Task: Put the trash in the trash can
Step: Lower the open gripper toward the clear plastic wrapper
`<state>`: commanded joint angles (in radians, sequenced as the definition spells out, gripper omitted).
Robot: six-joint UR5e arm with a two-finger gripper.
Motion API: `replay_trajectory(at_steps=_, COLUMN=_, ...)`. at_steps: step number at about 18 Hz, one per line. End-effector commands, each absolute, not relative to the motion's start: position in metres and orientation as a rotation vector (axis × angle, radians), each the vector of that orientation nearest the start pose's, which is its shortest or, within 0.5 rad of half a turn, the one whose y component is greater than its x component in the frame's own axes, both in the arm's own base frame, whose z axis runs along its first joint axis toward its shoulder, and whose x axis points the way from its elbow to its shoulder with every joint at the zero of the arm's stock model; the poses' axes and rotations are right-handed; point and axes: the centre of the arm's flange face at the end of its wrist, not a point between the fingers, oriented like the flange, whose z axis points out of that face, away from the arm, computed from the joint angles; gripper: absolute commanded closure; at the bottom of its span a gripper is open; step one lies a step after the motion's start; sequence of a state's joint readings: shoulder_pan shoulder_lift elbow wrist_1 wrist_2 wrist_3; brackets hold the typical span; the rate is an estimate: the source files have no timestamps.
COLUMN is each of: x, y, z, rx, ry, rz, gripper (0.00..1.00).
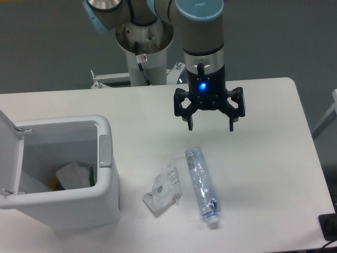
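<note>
A crumpled white printed wrapper (164,191) lies on the white table, just left of a clear plastic bottle (200,183) that lies lengthwise with its white cap toward the front edge. My gripper (210,125) hangs open above the table, behind the bottle's far end, with nothing between its fingers. The trash can (108,174), a large white bin, stands at the left with its lid (9,153) swung open; some white and green items lie inside.
The arm's base column (143,50) rises behind the table's far edge. A dark object (329,226) sits at the front right corner. The table's right edge (310,142) runs far from the bottle's side.
</note>
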<state>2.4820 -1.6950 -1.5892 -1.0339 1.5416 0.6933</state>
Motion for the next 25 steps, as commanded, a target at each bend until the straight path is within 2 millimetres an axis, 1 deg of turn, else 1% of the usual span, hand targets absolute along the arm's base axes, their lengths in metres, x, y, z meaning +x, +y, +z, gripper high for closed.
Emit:
replay_trajectory(at_steps=4, x=-0.368, y=0.462, z=0.468, rx=-2.814, ry=-0.294, rz=0.362, gripper=0.00)
replay_trajectory(at_steps=5, x=-0.370, y=0.464, z=0.462, rx=-2.817, ry=-0.290, rz=0.356, gripper=0.00)
replay_trajectory(at_steps=7, x=-0.372, y=0.478, z=0.440, rx=-2.817, ry=-0.266, rz=0.354, gripper=0.00)
replay_trajectory(at_steps=9, x=-0.366, y=0.488, z=0.420, rx=-2.816, ry=-0.243, rz=0.356, gripper=0.00)
replay_trajectory(at_steps=10, x=-0.364, y=0.491, z=0.401, rx=-2.825, ry=-0.236, rz=0.348, gripper=0.00)
replay_trajectory(at_steps=11, x=-0.358, y=0.495, z=0.387, rx=-2.843, ry=-0.220, rz=0.326, gripper=0.00)
replay_trajectory(at_steps=13, x=-0.346, y=0.509, z=0.347, rx=-2.891, ry=-0.156, rz=0.267, gripper=0.00)
replay_trajectory(at_steps=14, x=-0.345, y=0.515, z=0.333, rx=-2.903, ry=-0.097, rz=0.264, gripper=0.00)
replay_trajectory(at_steps=15, x=-0.344, y=0.524, z=0.312, rx=-2.922, ry=0.051, rz=0.265, gripper=0.00)
replay_trajectory(at_steps=16, x=-0.339, y=0.528, z=0.294, rx=-2.940, ry=0.165, rz=0.243, gripper=0.00)
replay_trajectory(at_steps=17, x=-0.334, y=0.525, z=0.283, rx=-2.949, ry=0.226, rz=0.218, gripper=0.00)
replay_trajectory(at_steps=18, x=-0.328, y=0.524, z=0.277, rx=-2.952, ry=0.295, rz=0.203, gripper=0.00)
replay_trajectory(at_steps=19, x=-0.323, y=0.522, z=0.268, rx=-2.949, ry=0.322, rz=0.162, gripper=0.00)
replay_trajectory(at_steps=21, x=-0.311, y=0.520, z=0.258, rx=-2.913, ry=0.337, rz=0.063, gripper=0.00)
replay_trajectory(at_steps=23, x=-0.306, y=0.519, z=0.245, rx=-2.913, ry=0.335, rz=0.018, gripper=0.00)
replay_trajectory(at_steps=24, x=-0.306, y=0.521, z=0.239, rx=-2.919, ry=0.337, rz=0.007, gripper=0.00)
replay_trajectory(at_steps=25, x=-0.302, y=0.530, z=0.230, rx=-2.910, ry=0.353, rz=0.016, gripper=0.00)
